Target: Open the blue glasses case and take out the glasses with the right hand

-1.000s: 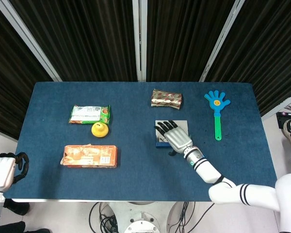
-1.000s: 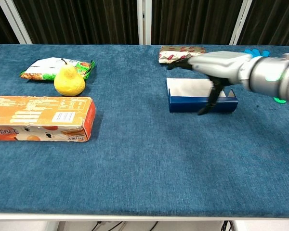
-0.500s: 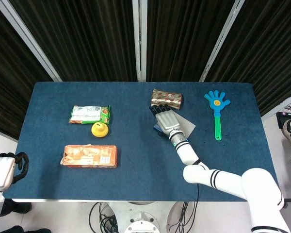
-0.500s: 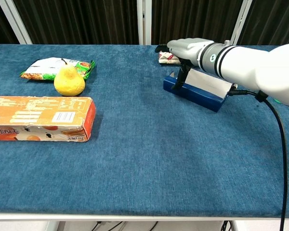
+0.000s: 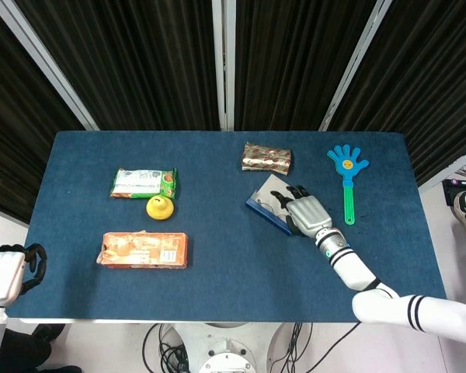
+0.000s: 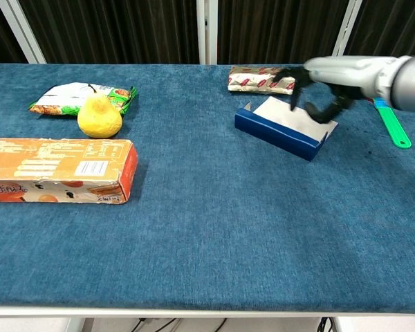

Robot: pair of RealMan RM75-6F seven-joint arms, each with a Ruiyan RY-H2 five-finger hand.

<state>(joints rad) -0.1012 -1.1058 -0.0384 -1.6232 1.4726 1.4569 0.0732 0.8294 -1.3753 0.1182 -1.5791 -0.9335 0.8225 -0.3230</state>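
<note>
Blue case: the blue glasses case point(image 6: 285, 130) lay skewed toward the far right part of the table point(image 6: 207, 228), just in front of the foil snack packet point(image 6: 261, 79); its pale inside was up and it appeared open.
Step in hand: judged to be taking out the glasses, not yet done; thin-framed glasses were seen in the open case in the head view.
Right hand: the right hand point(image 6: 317, 91) hung over the case's right end, fingers curled partway and spread apart, holding nothing. In the chest view the fingertips point(image 6: 310, 109) sat at or just above the case's right edge; contact could not be confirmed.
Right hand, head view: the same hand point(image 5: 306, 212) overlapped the right half of the case point(image 5: 266, 204), palm down.
Left hand: the left hand point(image 5: 6, 273) was off the table's near left corner, fingers curled in on nothing, well apart from the work.
Next move, as judged: the fingertips would need to catch the glasses and lift them out while the case stays put; the case is unsecured and already askew, so it may slide or pivot.
Other items: a green clapper toy point(image 6: 391, 124) near the right edge; a yellow pear point(image 6: 99, 116), a green snack bag point(image 6: 79, 95) and an orange box point(image 6: 59, 170) on the left side.
</note>
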